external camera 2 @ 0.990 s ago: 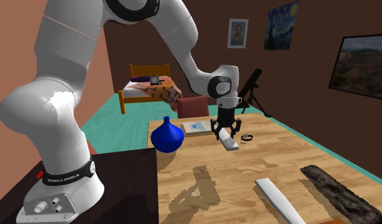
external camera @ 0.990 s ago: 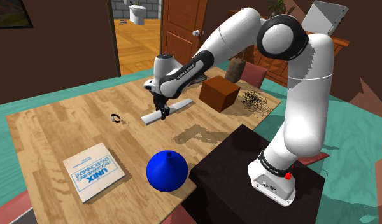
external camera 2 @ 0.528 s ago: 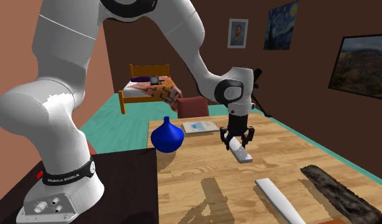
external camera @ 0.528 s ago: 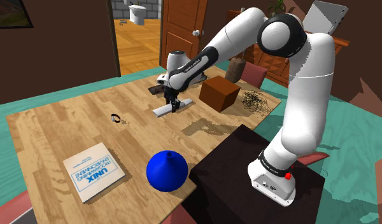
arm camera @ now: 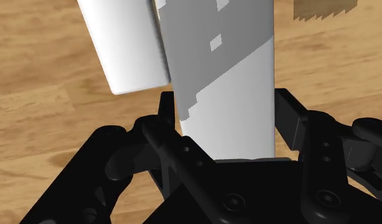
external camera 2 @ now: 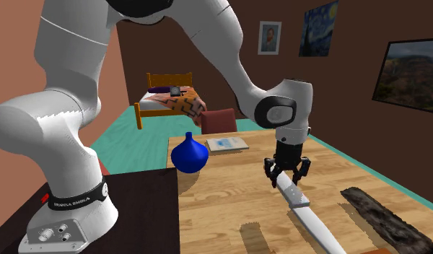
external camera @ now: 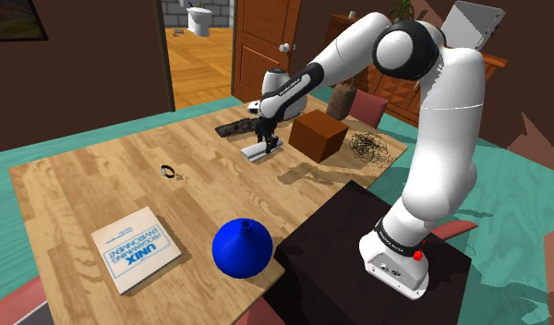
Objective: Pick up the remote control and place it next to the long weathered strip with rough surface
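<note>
Remote (arm camera: 225,63): plain grey-white flat bar, patchy shading.
Where: over the table (external camera: 100,185), beside a white slat (arm camera: 123,44), near the dark rough strip (external camera 2: 385,213).
Gripper (external camera 2: 287,172): clamped the remote's middle.
Room: bare wood toward the blue vase (external camera: 241,247); brown box (external camera: 319,135) close; table edge lay just past the strip.

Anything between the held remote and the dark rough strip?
Yes. A white flat strip lies on the table between the remote, clasped in the gripper, and the dark rough strip. The remote hangs over its end.
</note>
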